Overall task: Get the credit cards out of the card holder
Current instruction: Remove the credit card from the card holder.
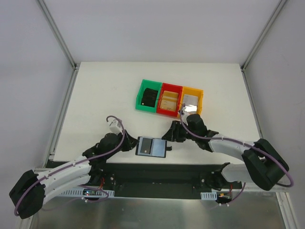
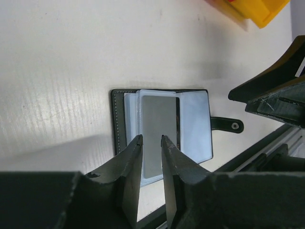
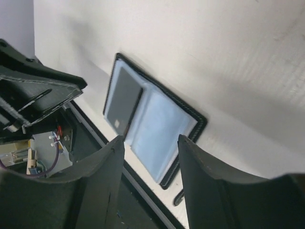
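The step in hand looks like getting hold of a card; the card holder (image 1: pixel 151 146) lies open and flat on the white table (image 2: pixel 71 71). The left gripper (image 2: pixel 151 139) has its jaws a little apart, pinching nothing; the flat grey card (image 2: pixel 159 117) sits just past their tips, in a shiny see-through sleeve. The right gripper (image 3: pixel 150 140) has its jaws about half open, with the holder beyond the gap. Next, I think, the left jaws must nip the thin, stiff card edge; the soft black cover could slide.
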### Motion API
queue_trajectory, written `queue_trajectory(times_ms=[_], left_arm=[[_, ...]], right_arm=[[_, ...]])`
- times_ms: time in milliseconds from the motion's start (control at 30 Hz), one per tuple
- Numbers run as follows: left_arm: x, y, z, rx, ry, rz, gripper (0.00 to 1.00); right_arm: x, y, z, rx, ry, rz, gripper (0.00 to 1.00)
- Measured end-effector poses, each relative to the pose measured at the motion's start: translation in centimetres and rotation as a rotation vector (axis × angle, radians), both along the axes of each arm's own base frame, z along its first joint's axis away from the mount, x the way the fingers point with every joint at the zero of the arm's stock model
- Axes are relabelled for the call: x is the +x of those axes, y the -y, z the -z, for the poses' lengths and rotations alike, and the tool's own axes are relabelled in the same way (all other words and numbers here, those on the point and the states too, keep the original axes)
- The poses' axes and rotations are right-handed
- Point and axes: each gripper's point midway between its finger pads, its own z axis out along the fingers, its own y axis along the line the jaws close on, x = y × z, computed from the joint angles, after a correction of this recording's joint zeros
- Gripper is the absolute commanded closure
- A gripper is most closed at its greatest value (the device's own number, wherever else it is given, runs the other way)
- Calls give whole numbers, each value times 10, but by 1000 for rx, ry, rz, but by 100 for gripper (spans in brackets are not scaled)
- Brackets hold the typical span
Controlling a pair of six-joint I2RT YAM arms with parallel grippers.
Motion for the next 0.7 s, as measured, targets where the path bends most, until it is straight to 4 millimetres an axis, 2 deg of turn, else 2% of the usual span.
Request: queue_trajectory(times_ms=[67, 167, 267, 433, 567, 700], left_arm=[[1, 1, -6, -17, 17, 0, 88], [1, 3, -6, -21, 16, 8, 100], [-1, 7, 5, 0, -21, 28, 100], [-8, 15, 24, 15, -91, 74, 100], [-9, 22, 24, -12, -100, 95, 100], [-10, 23, 24, -27, -96, 102, 100]], right_arm=[[-1, -2, -14, -12, 42, -11, 48], [-7, -17, -37, -4, 104, -63, 48], [-17, -33, -46, 0, 135, -109, 45], [-24, -48, -28, -2, 103, -114, 45], [-24, -54, -5, -10, 29, -100, 46], [-23, -62, 3, 31, -6, -81, 46]])
